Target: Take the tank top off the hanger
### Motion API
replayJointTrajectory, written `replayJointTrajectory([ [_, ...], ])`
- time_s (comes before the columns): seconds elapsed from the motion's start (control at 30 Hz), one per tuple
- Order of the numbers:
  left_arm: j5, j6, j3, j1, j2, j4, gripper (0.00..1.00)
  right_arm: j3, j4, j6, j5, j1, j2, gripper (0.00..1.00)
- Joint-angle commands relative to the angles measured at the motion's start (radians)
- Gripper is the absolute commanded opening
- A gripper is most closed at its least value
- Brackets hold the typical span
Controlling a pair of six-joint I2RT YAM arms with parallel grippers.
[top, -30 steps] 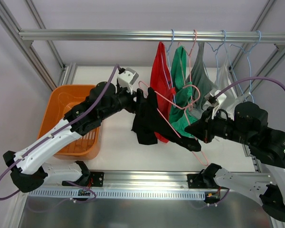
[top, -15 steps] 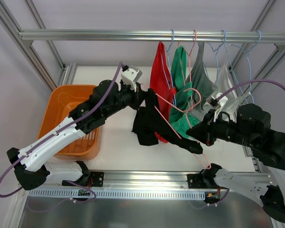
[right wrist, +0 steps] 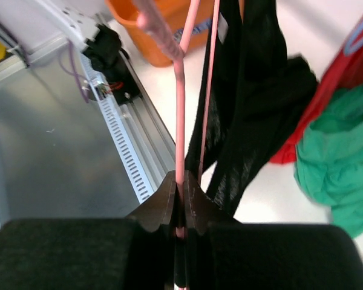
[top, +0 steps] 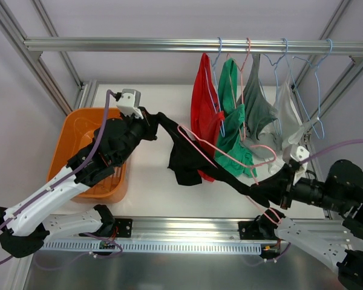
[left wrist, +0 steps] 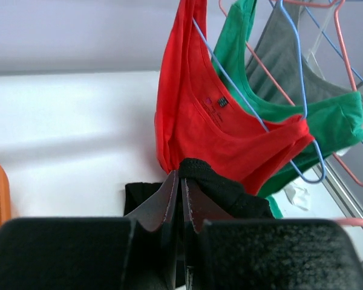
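A black tank top (top: 184, 163) hangs stretched over a pink wire hanger (top: 230, 158) in the middle of the top view. My left gripper (top: 152, 121) is shut on one black strap at the garment's upper left. In the left wrist view the fingertips (left wrist: 180, 175) pinch a fold of the black tank top (left wrist: 224, 187). My right gripper (top: 263, 192) is shut on the hanger's arm near the base of the hook. In the right wrist view the jaws (right wrist: 183, 178) clamp the pink hanger wire (right wrist: 180, 121), and the black tank top (right wrist: 254, 109) drapes just beyond it.
An orange basket (top: 78, 136) sits at the left under my left arm. A metal rail (top: 169, 44) across the back carries a red top (top: 202, 109), a green top (top: 233, 130), a grey top (top: 257, 103) and a white top (top: 287, 109) on wire hangers.
My left gripper closed on the black strap and pulled it left toward the basket. My right gripper drew the pink hanger down and right, stretching the tank top between them.
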Motion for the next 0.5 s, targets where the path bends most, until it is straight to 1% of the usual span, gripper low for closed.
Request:
replayJointTrajectory([
  [0.0,0.04,-0.07,-0.066,-0.004,-0.047,0.029,0.0,-0.039,0.121,-0.055,-0.131,0.005,-0.058,0.0],
  [0.03,0.142,-0.073,-0.096,-0.004,-0.06,0.032,0.0,-0.062,0.161,-0.046,-0.144,0.005,-0.09,0.0],
  [0.07,0.198,-0.079,-0.112,-0.004,-0.074,0.032,0.0,-0.087,0.254,-0.037,-0.146,0.005,-0.106,0.0],
  [0.1,0.259,-0.085,-0.124,-0.004,-0.093,0.036,0.0,-0.116,0.309,-0.024,-0.145,0.005,-0.118,0.0],
  [0.13,0.325,-0.085,-0.149,-0.004,-0.103,0.039,0.0,-0.185,0.378,0.017,-0.14,0.005,-0.132,0.0],
  [0.17,0.459,-0.085,-0.164,-0.004,-0.11,0.048,0.0,-0.213,0.493,0.032,-0.137,0.005,-0.144,0.0],
  [0.23,0.596,-0.098,-0.217,-0.004,-0.141,0.069,0.0,-0.269,0.591,0.072,-0.103,0.005,-0.137,0.0],
  [0.27,0.662,-0.104,-0.239,-0.004,-0.149,0.08,0.0,-0.286,0.698,0.088,-0.088,0.005,-0.122,0.0],
  [0.3,0.788,-0.113,-0.259,-0.004,-0.162,0.115,0.0,-0.303,0.756,0.098,-0.079,0.005,-0.112,0.0],
  [0.33,0.846,-0.13,-0.282,-0.004,-0.166,0.131,0.0,-0.32,0.829,0.112,-0.082,0.005,-0.102,0.0],
  [0.37,0.896,-0.139,-0.332,-0.007,-0.169,0.146,0.0,-0.367,0.985,0.141,-0.085,0.005,-0.091,0.0],
  [0.4,0.952,-0.144,-0.357,-0.012,-0.178,0.166,0.0,-0.397,1.073,0.169,-0.08,0.005,-0.073,0.0],
  [0.43,0.96,-0.147,-0.411,-0.023,-0.184,0.167,0.0,-0.429,1.282,0.19,-0.063,0.005,-0.063,0.0],
  [0.47,0.961,-0.151,-0.438,-0.027,-0.193,0.169,0.0,-0.46,1.384,0.232,-0.05,0.005,-0.053,0.0],
])
